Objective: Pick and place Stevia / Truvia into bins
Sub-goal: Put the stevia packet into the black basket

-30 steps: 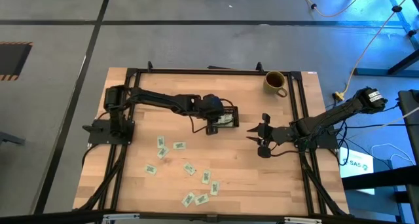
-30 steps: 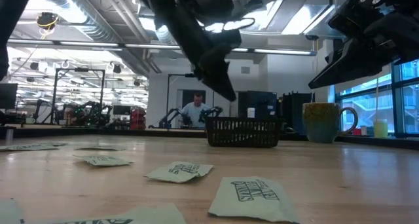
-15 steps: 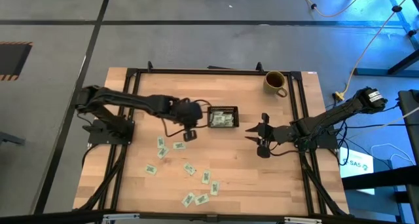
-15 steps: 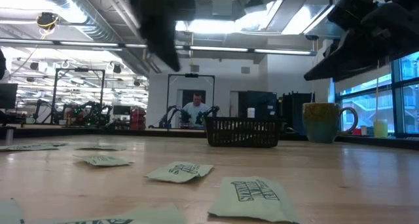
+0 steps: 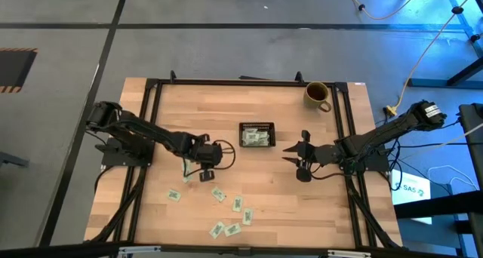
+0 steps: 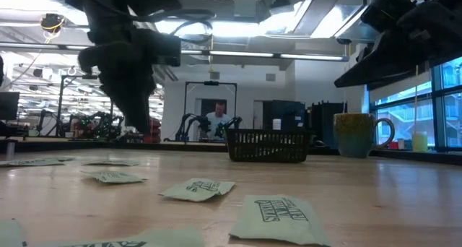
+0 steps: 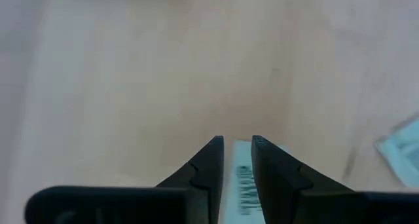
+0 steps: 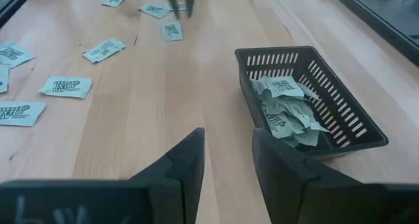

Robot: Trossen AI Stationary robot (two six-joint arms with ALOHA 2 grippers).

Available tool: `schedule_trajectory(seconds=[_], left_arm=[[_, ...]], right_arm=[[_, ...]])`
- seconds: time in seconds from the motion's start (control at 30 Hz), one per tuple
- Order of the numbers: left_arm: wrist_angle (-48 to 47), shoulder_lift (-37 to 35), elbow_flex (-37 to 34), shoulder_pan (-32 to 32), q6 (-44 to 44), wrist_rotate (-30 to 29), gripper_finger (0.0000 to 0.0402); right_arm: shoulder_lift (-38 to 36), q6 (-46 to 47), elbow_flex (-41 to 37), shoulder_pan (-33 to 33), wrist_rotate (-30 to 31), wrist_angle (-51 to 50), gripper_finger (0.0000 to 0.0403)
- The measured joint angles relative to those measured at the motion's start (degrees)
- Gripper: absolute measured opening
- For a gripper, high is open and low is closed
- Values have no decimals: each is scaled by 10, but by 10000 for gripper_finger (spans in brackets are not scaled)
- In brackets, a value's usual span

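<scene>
left claw (image 7: pixel 237 160) | packet (image 7: pixel 239 185) between fingers, long axis along them

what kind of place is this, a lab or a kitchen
Most likely a robotics lab or workshop: other robot arms on benches behind the wooden table, exposed ceiling ducts, and a person working in the background.

Even, bright overhead light fills the room; ceiling fixtures (image 6: pixel 238 27) glare at twelve o'clock in the low view. The left arm (image 6: pixel 126 59) there is motion-blurred. The left wrist view is soft throughout, its tabletop (image 7: pixel 131 73) out of focus.
</scene>
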Motion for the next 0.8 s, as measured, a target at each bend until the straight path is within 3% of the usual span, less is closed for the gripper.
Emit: schedule_trajectory(seconds=[0.43,0.8], left_arm=[[1,78,1,-16,-25,24,64],[2,92,4,-16,-25,33,5]], right_arm=[[0,19,0,0,0,5,131],[0,21,0,0,0,8,131]])
